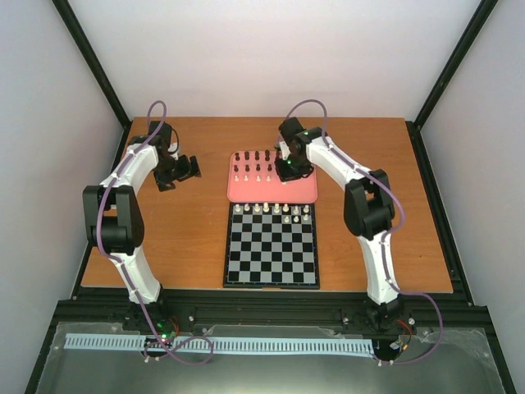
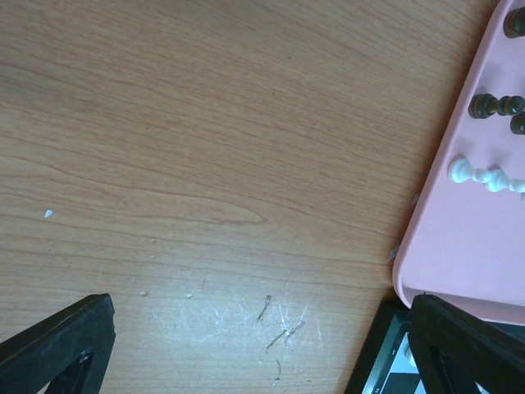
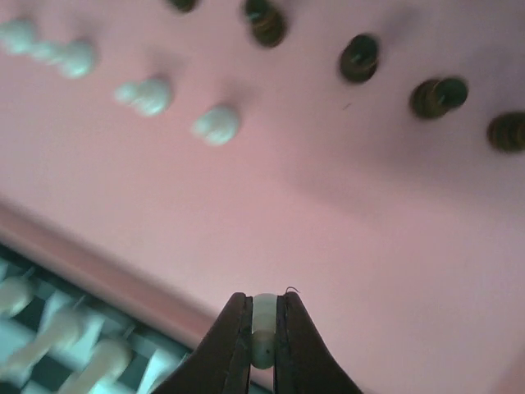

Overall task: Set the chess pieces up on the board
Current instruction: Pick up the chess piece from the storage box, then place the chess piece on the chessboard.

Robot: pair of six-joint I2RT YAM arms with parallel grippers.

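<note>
You see the board [image 1: 271, 254] checkered in black and pale grey, with a thin black border. The tray [image 1: 279, 195] is plain pink. On it, some chess pieces [image 3: 217, 125] are cream-white and others dark brown-black. The table [image 1: 180, 238] shows orange-brown wood grain. The arms [image 1: 141, 275] are white with black joints, their cables [image 1: 305, 103] purple.
</note>
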